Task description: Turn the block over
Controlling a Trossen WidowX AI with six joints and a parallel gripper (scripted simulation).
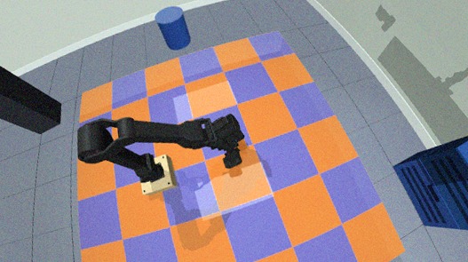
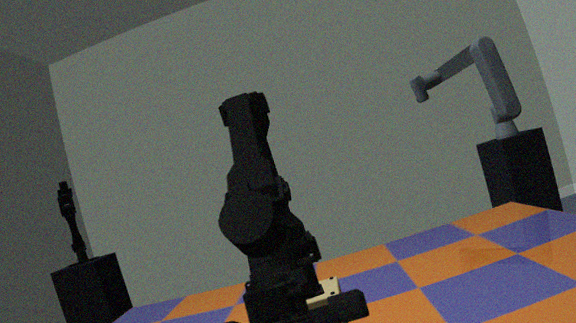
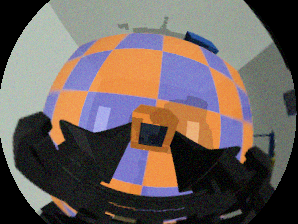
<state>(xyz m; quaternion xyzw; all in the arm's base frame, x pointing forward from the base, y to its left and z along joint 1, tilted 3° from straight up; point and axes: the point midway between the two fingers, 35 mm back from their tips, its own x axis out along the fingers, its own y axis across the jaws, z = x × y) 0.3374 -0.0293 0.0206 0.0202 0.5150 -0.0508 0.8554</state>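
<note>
Your arm reached right from its base, folded at the elbow, wrist bent downward. Your gripper was clamped on the block, an orange cube showing a dark square face, held over the checkered table. Far right, the blue crate: you couldn't see inside.

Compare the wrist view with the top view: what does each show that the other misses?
Only the wrist view shows the orange block with its dark square marking, clamped between the gripper fingers and facing the camera. Only the top view shows the whole arm, its tan base plate and the blue cylinder. Both show the checkered table and the blue crate.
</note>
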